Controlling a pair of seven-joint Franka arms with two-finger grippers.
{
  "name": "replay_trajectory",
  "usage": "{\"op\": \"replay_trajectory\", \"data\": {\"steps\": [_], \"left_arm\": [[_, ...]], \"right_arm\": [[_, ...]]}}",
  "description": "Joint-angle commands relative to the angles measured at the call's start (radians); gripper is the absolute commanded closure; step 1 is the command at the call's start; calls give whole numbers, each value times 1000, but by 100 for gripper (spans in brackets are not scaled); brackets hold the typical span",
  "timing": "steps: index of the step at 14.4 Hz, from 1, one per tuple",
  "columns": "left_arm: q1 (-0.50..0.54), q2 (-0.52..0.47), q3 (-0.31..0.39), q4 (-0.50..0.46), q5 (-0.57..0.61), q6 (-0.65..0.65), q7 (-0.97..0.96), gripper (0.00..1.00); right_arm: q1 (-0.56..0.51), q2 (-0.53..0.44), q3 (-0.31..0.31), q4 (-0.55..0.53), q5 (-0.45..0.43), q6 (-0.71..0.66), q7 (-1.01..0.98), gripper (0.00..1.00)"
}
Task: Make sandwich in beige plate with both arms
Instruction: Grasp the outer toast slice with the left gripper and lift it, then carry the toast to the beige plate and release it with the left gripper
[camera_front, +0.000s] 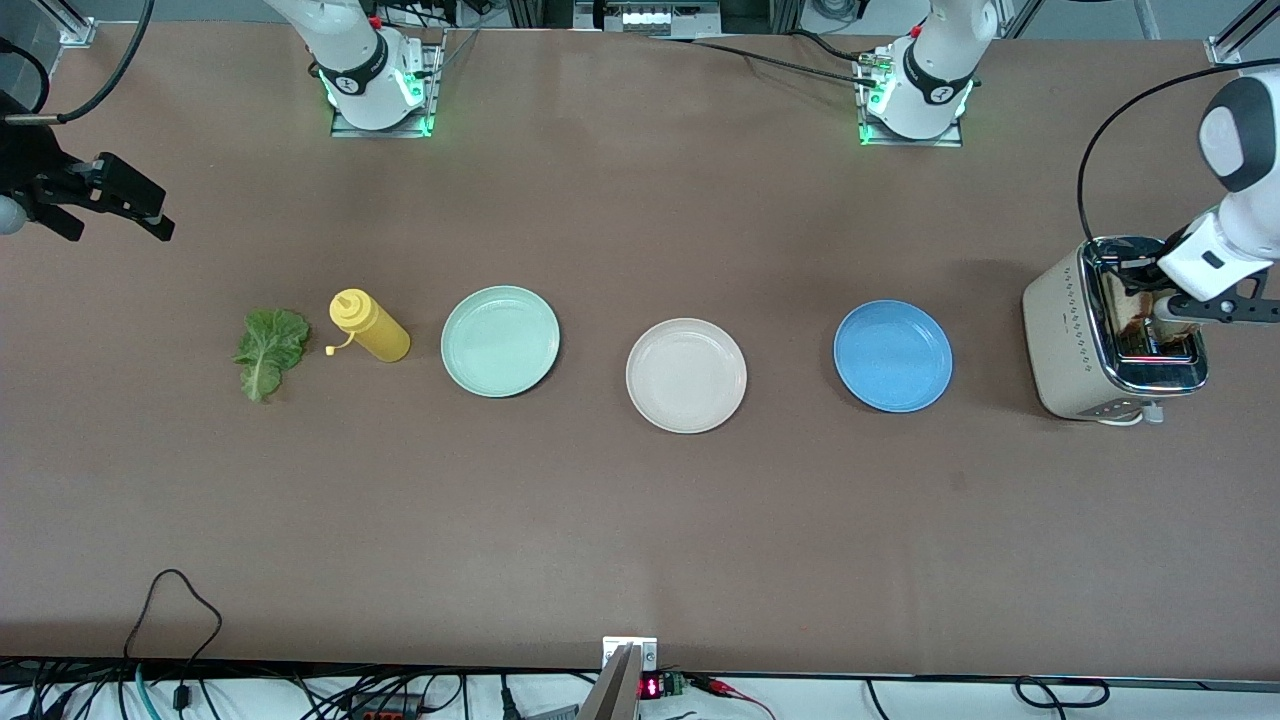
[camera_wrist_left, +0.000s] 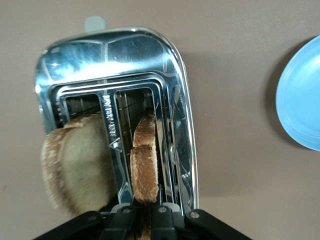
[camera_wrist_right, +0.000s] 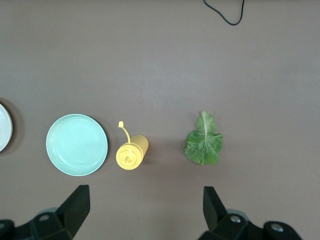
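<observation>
The beige plate (camera_front: 686, 375) lies bare at the table's middle. A toaster (camera_front: 1110, 340) stands at the left arm's end and holds two bread slices. My left gripper (camera_front: 1165, 312) is over the toaster, shut on one toasted slice (camera_wrist_left: 145, 165) that stands in a slot. The other slice (camera_wrist_left: 80, 160) sticks up from the neighbouring slot. The green lettuce leaf (camera_front: 268, 350) lies flat toward the right arm's end and also shows in the right wrist view (camera_wrist_right: 203, 142). My right gripper (camera_front: 118, 222) hangs open and empty over the table at the right arm's end.
A mint green plate (camera_front: 500, 341) and a blue plate (camera_front: 893, 355) flank the beige plate. A yellow squeeze bottle (camera_front: 370, 325) lies between the lettuce and the mint plate. Cables run along the table edge nearest the front camera.
</observation>
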Motion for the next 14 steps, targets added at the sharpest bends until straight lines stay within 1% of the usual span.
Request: {"op": "replay_trajectory", "data": {"steps": [1, 4, 6, 8, 10, 11, 12, 14], "left_arm": [[4, -9, -40, 96, 15, -119, -2, 99], [4, 3, -105, 222, 15, -252, -2, 99], [-1, 38, -160, 323, 6, -325, -9, 98], [-2, 84, -224, 410, 3, -368, -69, 98], [-2, 132, -292, 437, -2, -368, -103, 97], [-7, 158, -328, 440, -35, -368, -109, 97], [-11, 187, -356, 440, -95, -365, -135, 97], [-20, 245, -382, 453, -219, -362, -158, 99]], "right_arm": [[-9, -5, 4, -5, 17, 6, -14, 0], [-9, -5, 4, -5, 17, 6, -14, 0], [-9, -7, 4, -5, 17, 6, -14, 0], [-9, -8, 4, -5, 17, 5, -14, 0], [-9, -10, 4, -5, 17, 3, -14, 0], [-9, -10, 4, -5, 17, 3, -14, 0], [-9, -10, 4, -5, 17, 3, -14, 0], [-9, -10, 4, -5, 17, 3, -14, 0]]}}
